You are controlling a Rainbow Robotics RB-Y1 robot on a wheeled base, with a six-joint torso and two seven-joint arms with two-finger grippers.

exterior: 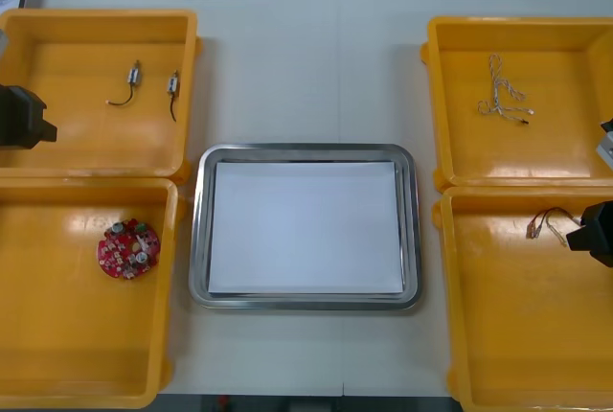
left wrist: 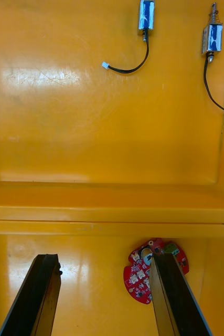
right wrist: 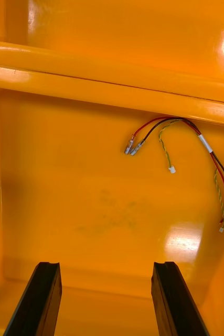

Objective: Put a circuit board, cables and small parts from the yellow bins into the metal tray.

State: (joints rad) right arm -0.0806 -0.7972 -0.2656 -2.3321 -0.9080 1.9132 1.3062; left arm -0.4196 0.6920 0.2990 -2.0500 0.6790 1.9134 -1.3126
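Left gripper [left wrist: 104,260], fingers spread and empty, hangs over the far left bin, with the red circuit board [exterior: 126,248] in the near left bin. Right gripper [right wrist: 106,265] – likewise spread, empty – hangs over the near right bin [exterior: 527,335], which holds the red and yellow cable [right wrist: 204,143]. Tray [exterior: 196,230] between, white inside. Far left bin [exterior: 77,134]: two small metal parts [exterior: 135,74]. Far right bin [exterior: 536,153]: twisted cable [exterior: 500,98].

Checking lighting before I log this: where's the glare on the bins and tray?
Front view: pale sheen on floors of the yellow bins; the rim of the metal tray shines. Right wrist view: a hot spot on the bin floor between the right gripper and the red and yellow cable. Left wrist view: broad glare beside the small metal parts.
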